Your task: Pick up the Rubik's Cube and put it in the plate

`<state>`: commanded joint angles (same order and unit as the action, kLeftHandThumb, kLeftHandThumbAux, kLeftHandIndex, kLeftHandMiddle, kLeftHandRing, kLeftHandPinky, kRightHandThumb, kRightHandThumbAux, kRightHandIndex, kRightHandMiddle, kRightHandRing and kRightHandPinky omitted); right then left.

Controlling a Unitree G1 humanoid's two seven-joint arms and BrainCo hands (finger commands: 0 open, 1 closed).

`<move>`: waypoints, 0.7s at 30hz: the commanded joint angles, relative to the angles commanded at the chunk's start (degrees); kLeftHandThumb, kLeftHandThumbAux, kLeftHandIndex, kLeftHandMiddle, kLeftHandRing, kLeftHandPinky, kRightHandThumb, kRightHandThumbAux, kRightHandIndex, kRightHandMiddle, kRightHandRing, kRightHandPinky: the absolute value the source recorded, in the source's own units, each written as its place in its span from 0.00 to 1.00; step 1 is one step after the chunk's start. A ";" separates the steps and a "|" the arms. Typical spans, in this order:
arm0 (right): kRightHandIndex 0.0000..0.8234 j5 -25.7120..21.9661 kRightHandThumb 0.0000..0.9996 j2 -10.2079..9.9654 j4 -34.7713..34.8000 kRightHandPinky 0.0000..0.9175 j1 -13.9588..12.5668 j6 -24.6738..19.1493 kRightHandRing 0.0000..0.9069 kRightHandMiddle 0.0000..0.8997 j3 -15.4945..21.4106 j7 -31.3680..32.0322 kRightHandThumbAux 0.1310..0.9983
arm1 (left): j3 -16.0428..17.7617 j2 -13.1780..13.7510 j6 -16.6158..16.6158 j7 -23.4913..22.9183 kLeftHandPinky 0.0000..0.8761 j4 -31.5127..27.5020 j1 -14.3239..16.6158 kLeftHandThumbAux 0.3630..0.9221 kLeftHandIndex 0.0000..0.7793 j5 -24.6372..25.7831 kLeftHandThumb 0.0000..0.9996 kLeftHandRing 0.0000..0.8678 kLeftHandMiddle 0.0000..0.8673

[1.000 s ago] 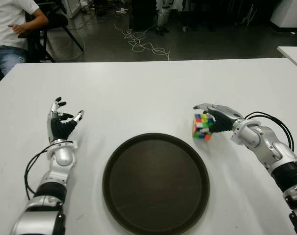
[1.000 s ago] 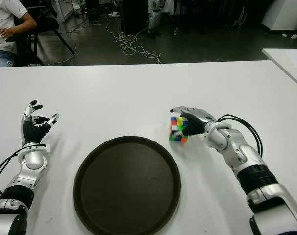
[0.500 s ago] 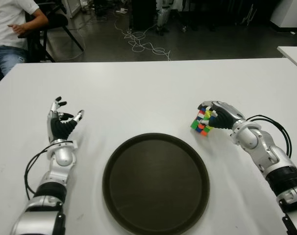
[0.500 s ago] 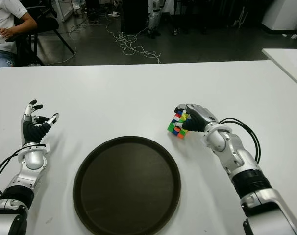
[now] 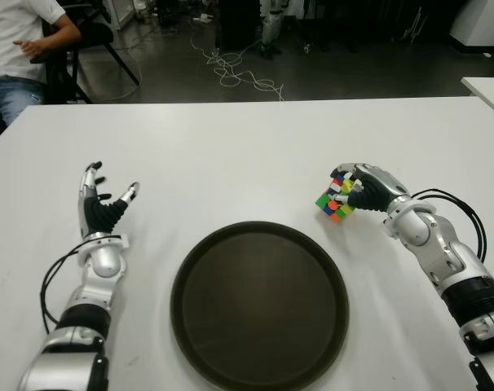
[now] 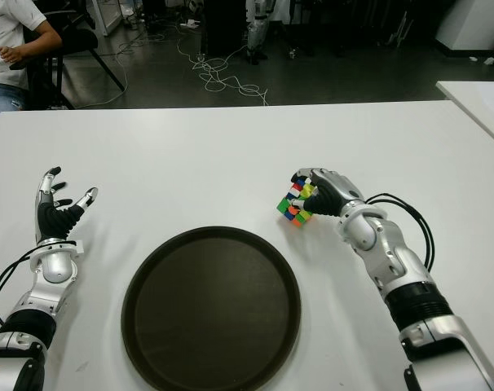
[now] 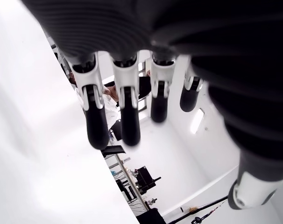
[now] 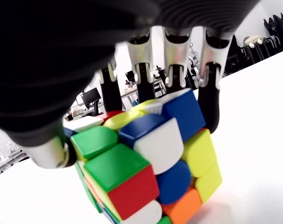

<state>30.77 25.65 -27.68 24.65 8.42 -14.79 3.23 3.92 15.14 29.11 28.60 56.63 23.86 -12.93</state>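
Left robot hand (image 5: 104, 208) idle at left of the counter (image 5: 231, 155), fingers spread, empty. Plate (image 5: 259, 303) centre-near, nothing in it. Right robot hand (image 5: 363, 189) closed around Rubik's Cube (image 5: 335, 198), just right-far of plate. Grasp made; transfer and release remain.

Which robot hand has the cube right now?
The right robot hand: its fingers wrap the Rubik's Cube. The left robot hand is spread open, holding nothing.

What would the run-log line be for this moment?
phase: grasp | right hand shut on Rubik's Cube, tilted, right of plate | left hand open, idle left of plate | plate holds nothing
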 joint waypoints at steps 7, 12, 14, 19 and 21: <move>0.51 -1.07 0.69 -0.15 0.52 0.63 -0.24 -0.16 0.69 0.66 0.46 0.71 0.67 | 0.07 0.02 -0.67 -0.11 0.44 -0.03 0.07 0.50 0.00 -0.08 0.09 0.36 0.23; 0.52 -1.77 0.69 -0.08 0.46 0.66 -0.25 0.20 0.72 0.71 0.60 0.97 0.67 | 0.00 -0.08 -1.18 0.23 0.18 0.00 0.14 0.49 0.00 -0.33 0.07 0.12 0.07; 0.52 -1.90 0.69 -0.05 0.39 0.66 -0.24 0.31 0.72 0.71 0.63 0.87 0.67 | 0.01 -0.11 -1.21 0.35 0.14 -0.03 0.13 0.49 0.00 -0.36 0.07 0.08 0.04; 0.52 -2.46 0.70 -0.11 0.34 0.67 -0.30 0.35 0.75 0.74 0.95 0.53 0.67 | -0.01 -0.16 -1.00 0.57 0.13 0.08 0.16 0.49 0.00 -0.45 0.08 0.06 0.02; 0.52 -2.78 0.70 -0.23 0.34 0.67 -0.32 0.17 0.76 0.75 1.18 0.36 0.67 | 0.04 -0.21 -1.01 0.52 0.25 0.12 0.20 0.50 0.00 -0.37 0.08 0.14 0.08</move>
<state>27.99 25.41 -27.35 24.33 8.59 -13.60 3.59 3.97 14.93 28.10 29.12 56.75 24.06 -13.30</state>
